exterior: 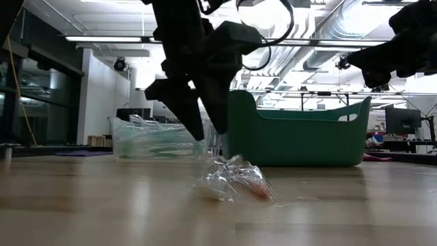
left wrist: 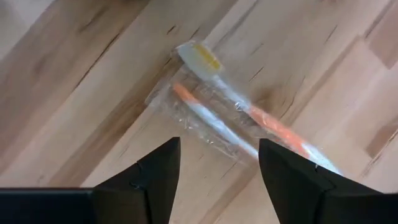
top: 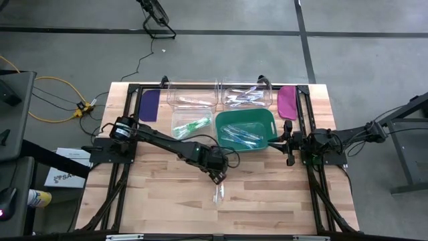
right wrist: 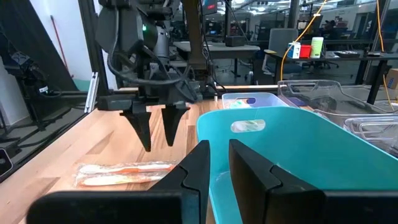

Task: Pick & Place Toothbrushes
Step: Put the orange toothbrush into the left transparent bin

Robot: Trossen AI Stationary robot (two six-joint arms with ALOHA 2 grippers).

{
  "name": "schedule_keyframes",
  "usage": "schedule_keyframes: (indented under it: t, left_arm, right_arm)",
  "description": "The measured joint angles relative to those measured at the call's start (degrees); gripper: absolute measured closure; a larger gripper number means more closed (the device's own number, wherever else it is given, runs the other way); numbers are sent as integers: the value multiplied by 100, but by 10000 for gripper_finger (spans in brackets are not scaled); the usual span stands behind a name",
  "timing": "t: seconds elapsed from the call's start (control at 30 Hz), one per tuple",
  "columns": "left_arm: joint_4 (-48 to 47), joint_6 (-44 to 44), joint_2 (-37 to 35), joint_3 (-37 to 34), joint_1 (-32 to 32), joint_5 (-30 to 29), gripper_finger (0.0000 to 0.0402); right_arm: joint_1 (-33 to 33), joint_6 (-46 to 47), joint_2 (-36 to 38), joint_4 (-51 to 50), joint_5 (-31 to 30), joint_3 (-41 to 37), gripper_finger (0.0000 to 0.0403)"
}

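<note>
A clear wrapper with orange-and-white toothbrushes [left wrist: 236, 115] lies flat on the wooden table, also visible in the high view [top: 219, 193] and the low view [exterior: 232, 183]. My left gripper [left wrist: 217, 165] hangs open just above the wrapper's far end with fingers pointing down [exterior: 205, 123], touching nothing. More toothbrushes lie in the green bin [top: 245, 129] and in the clear containers [top: 190, 124]. My right gripper [right wrist: 219, 168] waits by the bin's right rim [top: 289, 144], its fingers a narrow gap apart.
Two more clear containers [top: 190, 97] [top: 247, 97] stand at the table's far edge, flanked by a purple paddle [top: 149, 105] and a magenta paddle [top: 287, 102]. Bare wood stretches around the wrapper toward the near edge [top: 221, 224].
</note>
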State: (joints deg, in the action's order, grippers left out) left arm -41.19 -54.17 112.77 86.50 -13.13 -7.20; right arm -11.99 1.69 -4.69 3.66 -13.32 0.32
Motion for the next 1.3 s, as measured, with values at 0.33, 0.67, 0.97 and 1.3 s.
schedule_keyframes:
  t: [0.33, 0.67, 0.97, 1.3]
  left_arm:
    - [137, -774, 241, -9, 0, -269, 192]
    - [301, -866, 472, -13, 0, -278, 192]
    - [-98, -870, 459, 9, -2, -387, 192]
    - [-206, -776, 459, 7, -2, -396, 192]
  right_arm:
    - [0, 2, 0, 2, 0, 0, 350]
    - [0, 1, 0, 4, 2, 0, 350]
    - [0, 1, 0, 4, 0, 0, 350]
    - [0, 2, 1, 4, 0, -1, 350]
